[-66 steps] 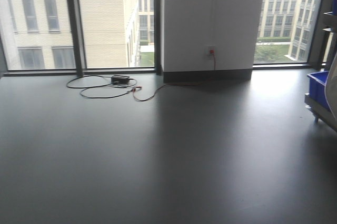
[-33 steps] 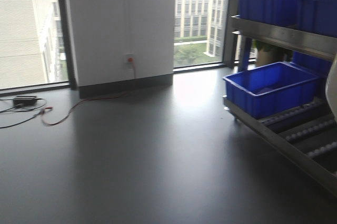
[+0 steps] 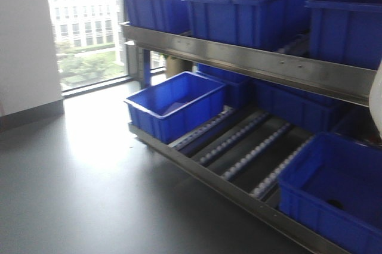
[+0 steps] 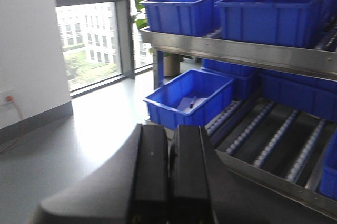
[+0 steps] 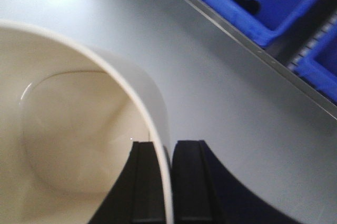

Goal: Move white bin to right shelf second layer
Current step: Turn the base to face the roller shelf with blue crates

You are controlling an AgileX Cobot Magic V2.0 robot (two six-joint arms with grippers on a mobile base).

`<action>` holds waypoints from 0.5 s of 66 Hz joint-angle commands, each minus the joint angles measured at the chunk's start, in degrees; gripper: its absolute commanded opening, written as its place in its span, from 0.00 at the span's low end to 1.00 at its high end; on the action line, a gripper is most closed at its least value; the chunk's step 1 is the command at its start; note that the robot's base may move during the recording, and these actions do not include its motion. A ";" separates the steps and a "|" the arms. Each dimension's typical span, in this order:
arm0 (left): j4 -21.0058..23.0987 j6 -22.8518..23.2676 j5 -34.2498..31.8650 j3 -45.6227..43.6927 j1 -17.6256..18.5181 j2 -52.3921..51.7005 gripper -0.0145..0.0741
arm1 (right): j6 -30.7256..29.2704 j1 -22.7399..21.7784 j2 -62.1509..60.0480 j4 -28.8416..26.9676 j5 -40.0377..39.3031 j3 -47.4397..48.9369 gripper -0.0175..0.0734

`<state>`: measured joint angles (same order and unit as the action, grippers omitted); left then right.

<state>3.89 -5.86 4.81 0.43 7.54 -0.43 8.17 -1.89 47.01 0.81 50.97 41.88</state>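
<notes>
The left gripper (image 4: 170, 129) has two flat, matte black fingers (image 4: 151, 171) on a rounded dark base. The right gripper (image 5: 169, 148) looks the same.

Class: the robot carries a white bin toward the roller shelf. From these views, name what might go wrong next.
1. The right gripper pinches only one wall of the white bin, so the bin may tilt or slip.
2. Blue crates flank the free roller lanes; the bin might knock them or the front rail.
3. On rollers, a released bin may roll away.
</notes>
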 commanded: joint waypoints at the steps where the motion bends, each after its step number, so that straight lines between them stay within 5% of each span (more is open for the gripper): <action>1: 0.35 0.15 -4.81 2.11 0.25 -0.80 0.26 | -0.12 0.02 -0.36 0.34 -3.60 1.72 0.25; 33: 0.35 0.15 -4.81 2.11 0.25 -0.80 0.26 | -0.12 0.02 -0.36 0.34 -3.54 1.72 0.25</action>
<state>3.89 -5.86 4.81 0.43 7.54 -0.43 8.17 -1.89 47.01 1.01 50.97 41.88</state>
